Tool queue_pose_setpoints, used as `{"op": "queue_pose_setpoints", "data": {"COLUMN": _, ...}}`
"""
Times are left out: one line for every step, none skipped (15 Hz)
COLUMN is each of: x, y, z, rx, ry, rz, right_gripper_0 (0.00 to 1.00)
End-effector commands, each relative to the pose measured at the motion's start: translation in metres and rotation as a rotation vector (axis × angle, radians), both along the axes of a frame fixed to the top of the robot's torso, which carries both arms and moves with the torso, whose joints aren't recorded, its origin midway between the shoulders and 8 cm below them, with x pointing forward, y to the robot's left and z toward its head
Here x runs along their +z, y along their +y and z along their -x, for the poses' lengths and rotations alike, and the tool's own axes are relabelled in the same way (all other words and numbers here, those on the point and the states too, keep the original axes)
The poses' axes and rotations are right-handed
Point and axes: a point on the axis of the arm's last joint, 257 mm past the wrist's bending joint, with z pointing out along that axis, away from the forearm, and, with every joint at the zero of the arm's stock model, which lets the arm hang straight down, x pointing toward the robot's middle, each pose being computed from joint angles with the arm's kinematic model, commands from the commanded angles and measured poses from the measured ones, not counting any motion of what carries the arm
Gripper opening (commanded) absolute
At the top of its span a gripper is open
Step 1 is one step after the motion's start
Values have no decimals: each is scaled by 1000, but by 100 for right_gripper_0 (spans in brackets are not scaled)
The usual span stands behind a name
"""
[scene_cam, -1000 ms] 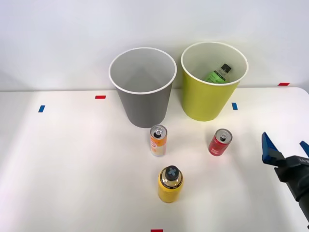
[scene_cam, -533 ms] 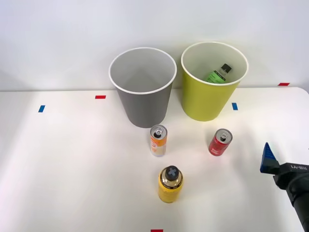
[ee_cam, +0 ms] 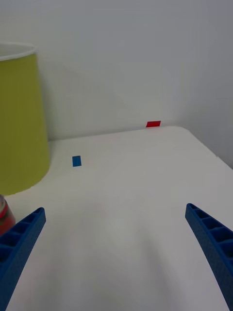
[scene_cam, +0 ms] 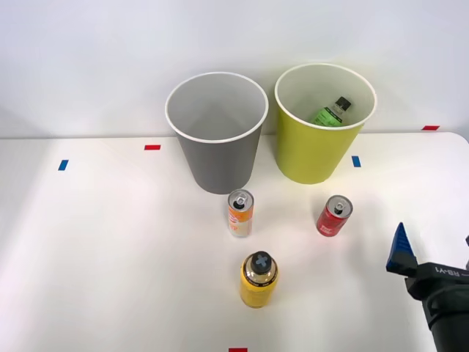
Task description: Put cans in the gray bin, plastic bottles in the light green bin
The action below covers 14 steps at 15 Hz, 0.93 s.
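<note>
Right gripper (ee_cam: 116, 257): spread wide with nothing between its blue ribbed fingers (ee_cam: 19, 245); it sits low over the near right part of the white tabletop (scene_cam: 110, 249).
Red can (scene_cam: 334, 215): upright on the tabletop, a short way ahead of the gripper and toward its left; in the right wrist view a sliver of it shows just beside one finger, not touching.
Orange-and-white can (scene_cam: 240, 213): upright, farther to the gripper's left than the red can, standing just before the gray bin.
Gray bin (scene_cam: 217, 150): upright at the far side of the tabletop, well ahead of the gripper and far to its left; its pale inside holds nothing that I can see.
Light green bin (scene_cam: 320, 143): upright just beside the gray bin, ahead of the gripper and to its left, nearer than the gray one.
Plastic bottle (scene_cam: 331, 112): lying tilted inside the light green bin, black cap up against the far wall.
Yellow bottle (scene_cam: 258, 279): upright with a dark top, to the gripper's left, about level with it and well apart.
Tape marks: a blue one (ee_cam: 76, 161) and a red one (ee_cam: 153, 124) on the tabletop ahead of the gripper.
</note>
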Motion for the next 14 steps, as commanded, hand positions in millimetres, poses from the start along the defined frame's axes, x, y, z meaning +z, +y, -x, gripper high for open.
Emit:
{"op": "queue_pose_setpoints", "data": {"x": -25, "y": 9, "z": 5, "rx": 35, "ry": -41, "rz": 10, "right_gripper_0": 100}}
{"op": "queue_pose_setpoints", "data": {"x": -30, "y": 12, "z": 8, "rx": 45, "ry": -51, "rz": 21, "right_gripper_0": 100}}
{"op": "queue_pose_setpoints", "data": {"x": -35, "y": 16, "z": 12, "rx": 56, "ry": -64, "rz": 28, "right_gripper_0": 100}}
{"op": "queue_pose_setpoints", "data": {"x": -40, "y": 17, "z": 17, "rx": 64, "ry": -77, "rz": 38, "right_gripper_0": 100}}
{"op": "queue_pose_setpoints", "data": {"x": -44, "y": 18, "z": 23, "rx": 69, "ry": -87, "rz": 46, "right_gripper_0": 100}}
{"op": "queue_pose_setpoints", "data": {"x": -47, "y": 19, "z": 29, "rx": 75, "ry": -94, "rz": 55, "right_gripper_0": 100}}
{"op": "queue_pose_setpoints", "data": {"x": -50, "y": 21, "z": 36, "rx": 80, "ry": -107, "rz": 67, "right_gripper_0": 100}}
{"op": "queue_pose_setpoints", "data": {"x": -53, "y": 22, "z": 46, "rx": 85, "ry": -117, "rz": 74, "right_gripper_0": 100}}
{"op": "queue_pose_setpoints", "data": {"x": -54, "y": 23, "z": 52, "rx": 87, "ry": -121, "rz": 84, "right_gripper_0": 100}}
{"op": "queue_pose_setpoints", "data": {"x": -55, "y": 24, "z": 59, "rx": 88, "ry": -124, "rz": 99, "right_gripper_0": 100}}
{"op": "queue_pose_setpoints", "data": {"x": -53, "y": 24, "z": 65, "rx": 90, "ry": -127, "rz": 112, "right_gripper_0": 100}}
{"op": "queue_pose_setpoints", "data": {"x": -54, "y": 24, "z": 74, "rx": 90, "ry": -124, "rz": 125, "right_gripper_0": 100}}
{"op": "queue_pose_setpoints", "data": {"x": -54, "y": 25, "z": 80, "rx": 89, "ry": -124, "rz": 134, "right_gripper_0": 100}}
{"op": "queue_pose_setpoints", "data": {"x": -55, "y": 23, "z": 86, "rx": 83, "ry": -120, "rz": 137, "right_gripper_0": 100}}
